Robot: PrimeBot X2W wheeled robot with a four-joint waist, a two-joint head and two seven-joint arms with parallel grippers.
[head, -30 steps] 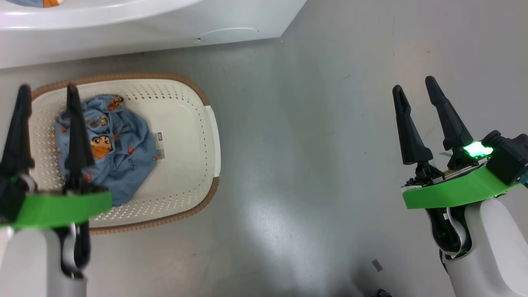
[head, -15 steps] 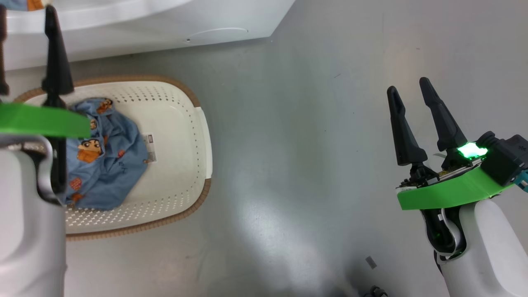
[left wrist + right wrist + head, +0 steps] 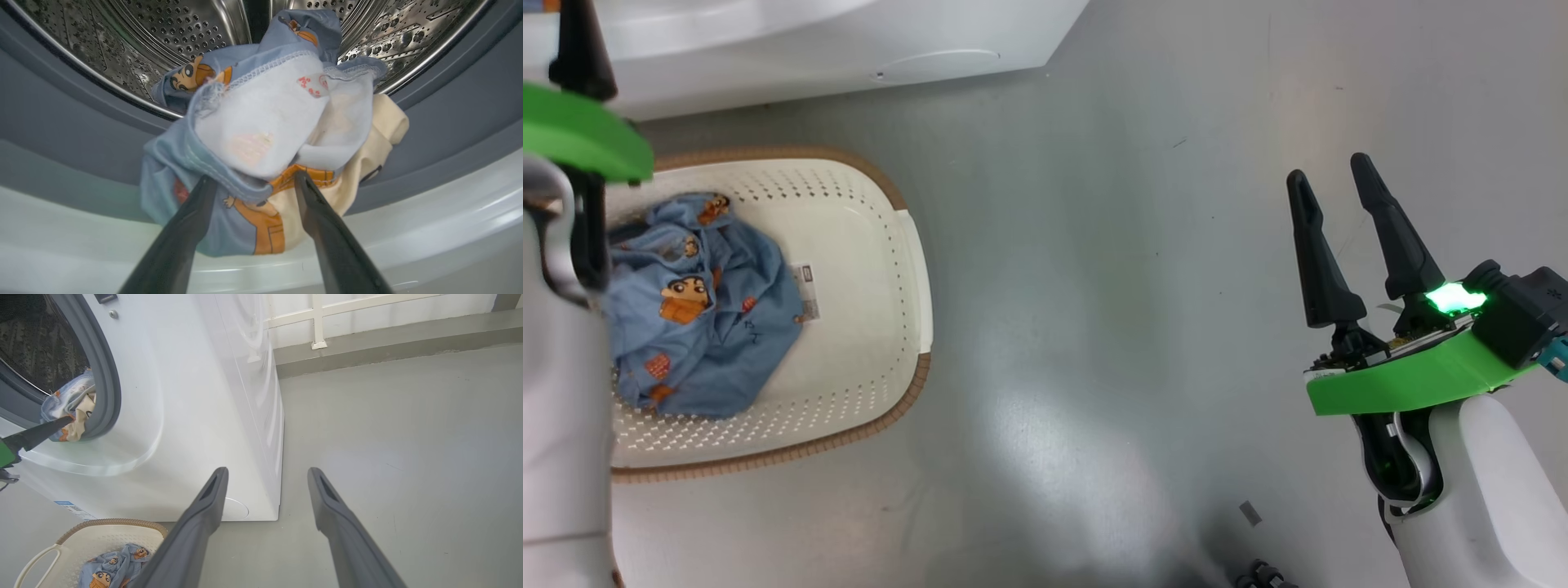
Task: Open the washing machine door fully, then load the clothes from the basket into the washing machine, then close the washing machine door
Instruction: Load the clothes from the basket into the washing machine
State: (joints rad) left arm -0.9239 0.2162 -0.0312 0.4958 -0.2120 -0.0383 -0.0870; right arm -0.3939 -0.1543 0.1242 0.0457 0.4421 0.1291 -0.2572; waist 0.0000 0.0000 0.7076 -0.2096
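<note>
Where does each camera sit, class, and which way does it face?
Head view: on the head, facing down at the basket and washing machine base; left forearm, right fingers show.
Left wrist view: along left fingers into the drum at a garment.
Right wrist view: past right fingers toward the machine's corner.
Shared: both wrist views show that garment.

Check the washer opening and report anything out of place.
A bundle of clothes sits on the grey rubber seal at the mouth of the drum, part of it hanging over the front edge instead of lying inside. It would probably get pinched on closing. The open left gripper is right at it.
</note>
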